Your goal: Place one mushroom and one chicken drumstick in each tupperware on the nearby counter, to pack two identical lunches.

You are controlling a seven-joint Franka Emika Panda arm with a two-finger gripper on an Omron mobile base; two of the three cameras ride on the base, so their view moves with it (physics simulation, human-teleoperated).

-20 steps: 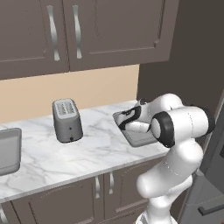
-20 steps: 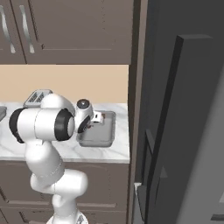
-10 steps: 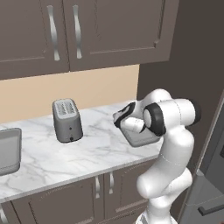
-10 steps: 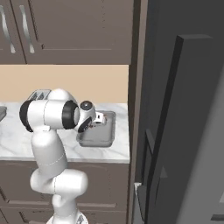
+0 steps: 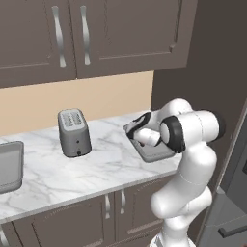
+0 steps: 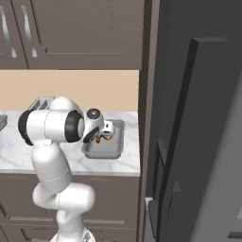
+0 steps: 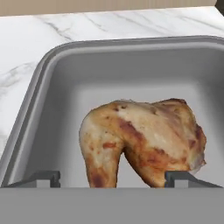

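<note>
Rendered kitchen scene. The white arm (image 5: 188, 144) reaches over the right end of the marble counter (image 5: 96, 169), with its gripper (image 7: 113, 178) held just above a grey tupperware (image 7: 39, 113) that sits near the counter's right edge, beside a tall dark panel. In the hand view, the two dark finger tips (image 7: 43, 178) stand wide apart at the lower edge, one on each side of a chicken drumstick (image 7: 140, 140); the jaws are spread and neither tip visibly presses the meat. The drumstick, golden to reddish brown, lies within the tray's outline, its narrower end toward the lower left of that view; whether it rests on the tray floor or hangs just above it cannot be told. In the right base view the drumstick (image 6: 99, 138) shows as a small orange-brown piece at the gripper (image 6: 105, 133), over the left part of the tupperware (image 6: 116, 146). In the left base view the same tupperware (image 5: 157, 153) is partly hidden by the forearm. A silver-grey toaster (image 5: 74, 131) stands upright on the counter, well apart to the left of the tray. A second tupperware (image 5: 9, 166) lies at the far left edge of that view, its contents not discernible. Dark brown cabinets (image 5: 96, 36) with silver handles hang above.
</note>
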